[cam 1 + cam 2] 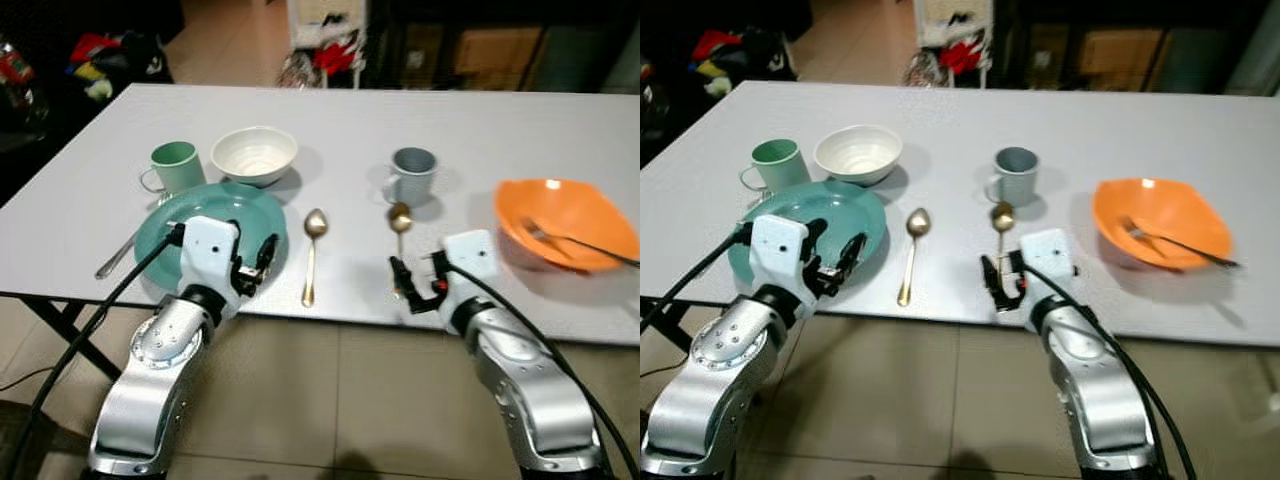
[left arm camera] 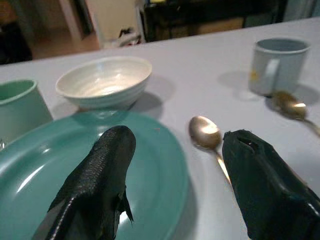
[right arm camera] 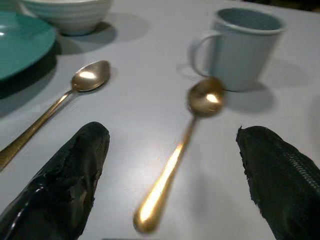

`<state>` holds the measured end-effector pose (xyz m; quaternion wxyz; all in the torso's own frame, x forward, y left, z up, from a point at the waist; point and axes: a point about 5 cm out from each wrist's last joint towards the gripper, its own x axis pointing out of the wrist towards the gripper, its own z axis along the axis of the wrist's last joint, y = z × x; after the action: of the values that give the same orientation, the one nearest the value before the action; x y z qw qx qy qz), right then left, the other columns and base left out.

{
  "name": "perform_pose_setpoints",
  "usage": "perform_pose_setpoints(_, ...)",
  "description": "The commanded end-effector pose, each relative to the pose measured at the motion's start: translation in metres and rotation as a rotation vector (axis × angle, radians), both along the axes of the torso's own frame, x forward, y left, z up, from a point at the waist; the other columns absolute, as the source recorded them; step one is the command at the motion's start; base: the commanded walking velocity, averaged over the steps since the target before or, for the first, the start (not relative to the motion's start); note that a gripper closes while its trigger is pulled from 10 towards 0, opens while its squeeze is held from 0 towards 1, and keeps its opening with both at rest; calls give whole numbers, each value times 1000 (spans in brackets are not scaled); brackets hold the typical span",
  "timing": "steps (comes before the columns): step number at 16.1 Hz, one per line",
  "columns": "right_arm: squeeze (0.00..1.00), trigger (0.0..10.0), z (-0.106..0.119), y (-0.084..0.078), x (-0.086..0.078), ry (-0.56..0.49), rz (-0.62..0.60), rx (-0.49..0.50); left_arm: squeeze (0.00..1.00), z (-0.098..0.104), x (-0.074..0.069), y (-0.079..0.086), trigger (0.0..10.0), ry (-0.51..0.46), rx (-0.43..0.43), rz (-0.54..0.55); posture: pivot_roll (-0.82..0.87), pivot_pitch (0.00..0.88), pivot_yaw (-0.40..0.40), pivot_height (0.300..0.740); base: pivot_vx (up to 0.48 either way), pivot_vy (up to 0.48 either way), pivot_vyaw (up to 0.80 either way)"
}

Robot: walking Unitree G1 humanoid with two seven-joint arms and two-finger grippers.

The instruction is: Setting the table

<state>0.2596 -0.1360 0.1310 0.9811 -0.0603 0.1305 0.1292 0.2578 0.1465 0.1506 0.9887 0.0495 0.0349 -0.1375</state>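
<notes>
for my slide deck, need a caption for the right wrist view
Open right gripper is well above a gold spoon on the table, near a grey mug.

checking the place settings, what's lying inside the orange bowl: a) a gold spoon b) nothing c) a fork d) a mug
c, a silver fork lies in the orange bowl, its handle sticking out over the rim, while both gold spoons lie on the table.

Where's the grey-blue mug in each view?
Left eye view: grey-blue ceramic mug, table centre, behind the right gold metal spoon.
Right eye view: same mug, centre.
Left wrist view: upper right corner.
Right wrist view: upper right.
Shared landmark: that spoon's bowl lies just before the mug.
</notes>
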Motion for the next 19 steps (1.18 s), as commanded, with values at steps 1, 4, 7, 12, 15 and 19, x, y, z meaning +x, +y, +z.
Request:
perform_pose_setpoints(1,1000,10000,0,-3,0,11,7,-28,0,0,-3,-1,10000,2,-9,-7,-47,21,52,740,296,0,800)
perform_pose_setpoints(4,1000,10000,2,-5,0,3,-2,-35,0,-1,-6,-2,10000,9,-19,-1,-41,18,37,740,296,0,533)
perform_pose_setpoints(7,1000,10000,-1,2,-3,57,29,-26,0,-1,-10,0,10000,10,-21,1,-36,28,16,740,194,0,0)
perform_pose_setpoints(12,1000,10000,-7,6,5,129,-19,-12,0,-3,-27,-10,10000,49,29,-210,-7,37,8,740,0,0,0)
perform_pose_setpoints(15,1000,10000,-9,1,25,155,-99,2,0,-2,-30,-17,10000,97,32,-335,10,30,2,740,0,0,0)
perform_pose_setpoints(19,1000,10000,-13,13,73,195,-110,50,0,-5,-29,-12,10000,156,92,-410,-4,36,42,740,0,0,0)
